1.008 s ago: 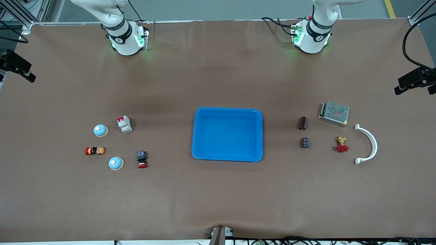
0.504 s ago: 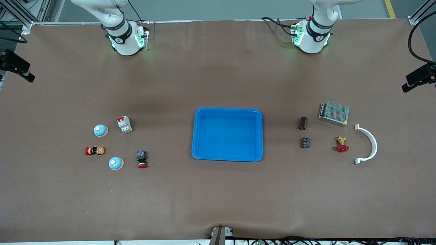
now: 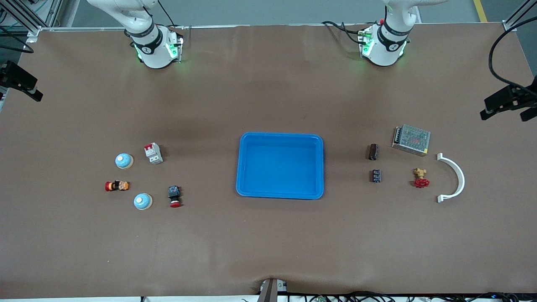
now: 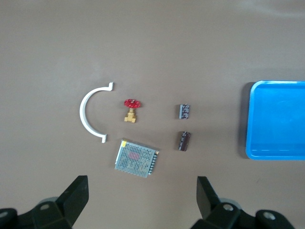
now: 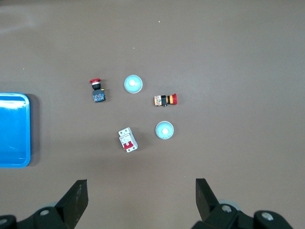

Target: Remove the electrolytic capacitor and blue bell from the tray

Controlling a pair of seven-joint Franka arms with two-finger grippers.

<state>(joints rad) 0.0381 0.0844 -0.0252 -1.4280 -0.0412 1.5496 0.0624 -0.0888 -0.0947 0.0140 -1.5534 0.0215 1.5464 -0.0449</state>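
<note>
Your capacitor (image 3: 373, 151), the dark cylinder, lies on its side on the brown table (image 3: 268, 243) toward the left arm's end, with a second smaller dark component (image 3: 376, 175) just nearer the front camera. Your bells: two pale blue domes toward the right arm's end, one bell (image 3: 124, 160) beside the red-and-white circuit breaker (image 3: 153, 153), the other bell (image 3: 142, 201) nearer the camera, beside the red-capped push button (image 3: 175, 196). Between the two bells lies a small red, yellow and black part (image 3: 117, 185). The blue tray (image 3: 280, 193) sits mid-table between the two groups, nothing in it. Out past the capacitor you've got a mesh-covered power supply (image 3: 411, 139), a brass valve with a red handwheel (image 3: 420, 178) and a white curved bracket (image 3: 454, 178).

Left gripper (image 4: 142, 195) hangs high over the power supply's group, fingers spread wide, gripping nothing. Right gripper (image 5: 142, 198) hovers high over the bell group, jaws likewise wide apart and empty.
</note>
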